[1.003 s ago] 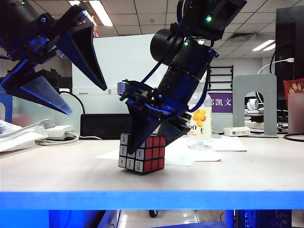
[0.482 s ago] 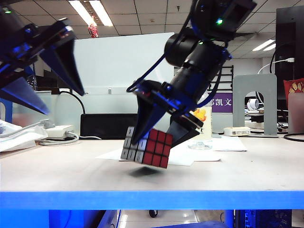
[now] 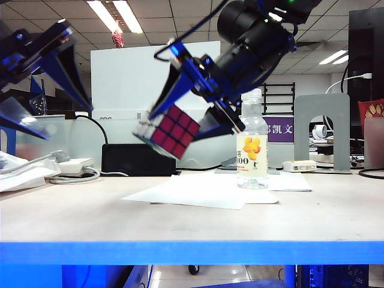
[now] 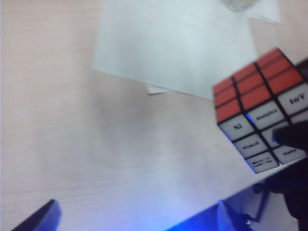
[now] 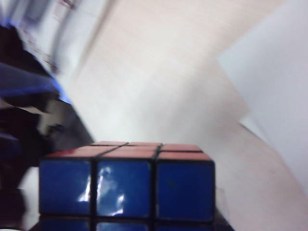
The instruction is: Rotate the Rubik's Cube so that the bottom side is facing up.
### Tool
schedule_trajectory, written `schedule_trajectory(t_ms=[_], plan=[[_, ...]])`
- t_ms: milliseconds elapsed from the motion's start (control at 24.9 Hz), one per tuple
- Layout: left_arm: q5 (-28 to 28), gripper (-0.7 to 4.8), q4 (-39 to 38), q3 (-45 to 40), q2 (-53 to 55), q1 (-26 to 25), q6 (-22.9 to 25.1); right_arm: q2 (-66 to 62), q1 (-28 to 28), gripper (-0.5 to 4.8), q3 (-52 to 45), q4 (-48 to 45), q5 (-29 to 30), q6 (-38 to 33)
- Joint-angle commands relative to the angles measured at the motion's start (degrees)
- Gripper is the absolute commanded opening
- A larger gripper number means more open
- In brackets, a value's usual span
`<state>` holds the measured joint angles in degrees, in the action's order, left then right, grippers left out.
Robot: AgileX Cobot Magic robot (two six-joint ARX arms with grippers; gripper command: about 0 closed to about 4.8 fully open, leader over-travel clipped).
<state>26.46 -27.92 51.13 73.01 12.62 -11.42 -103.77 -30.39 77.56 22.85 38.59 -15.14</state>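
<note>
Two arms share the scene, but only one is working. The right gripper [image 3: 183,123] has lifted the Rubik's Cube [image 3: 167,130] clear of the table [image 3: 84,216]: a second ago the cube sat on the wood just in front of the sheet of paper [image 3: 204,193], half a second ago it hung tilted just above it, and now it is high in the air, above the paper and level with the upper half of the water bottle [image 3: 252,141] standing behind and to the right. The jaws are clamped on opposite sides of the cube, which is tipped over on a corner, its red face toward the exterior camera and the grey-white lettered face turned up and to the left. The right wrist view, blurred, shows a blue face [image 5: 126,187] close to the lens, with red along its far edge.

The left gripper [image 3: 45,87] waits at the left, well apart from the cube, its fingers spread wide and holding nothing; its own camera sees the cube [image 4: 262,108] from the side.

The lift and roll look like the start of the flip, though the cube appears only partly turned so far. Probably the roll must continue, or the cube be passed across, before it is set down inverted.
</note>
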Motion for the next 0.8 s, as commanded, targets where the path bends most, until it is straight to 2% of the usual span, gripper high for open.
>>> schedule_trajectory(t_ms=[40, 161, 321, 522, 803], plan=[[1.0, 4.27, 1.5, 0.2, -0.3, 0.2, -0.2, 1.5, 0.5, 2.7, 0.3, -5.2, 6.4, -6.3], [1.1, 4.27, 1.4, 0.2, -0.5, 0.2, -0.5, 2.1, 1.2, 2.7, 0.3, -9.7, 12.3, -11.8], [1.0, 4.27, 1.6, 0.2, -2.3, -0.1, -0.4, 3.5, 3.1, 2.71, 0.3, -14.7, 16.0, -17.5], [0.8, 4.28, 5.8, 0.2, -8.1, 0.1, 1.7, 5.2, 6.3, 2.73, 0.3, -20.2, 22.1, -25.0], [-1.2, 4.28, 6.7, 0.2, -15.3, 0.0, 2.0, 6.5, 10.0, 2.73, 0.2, -30.3, 24.8, -39.0]])
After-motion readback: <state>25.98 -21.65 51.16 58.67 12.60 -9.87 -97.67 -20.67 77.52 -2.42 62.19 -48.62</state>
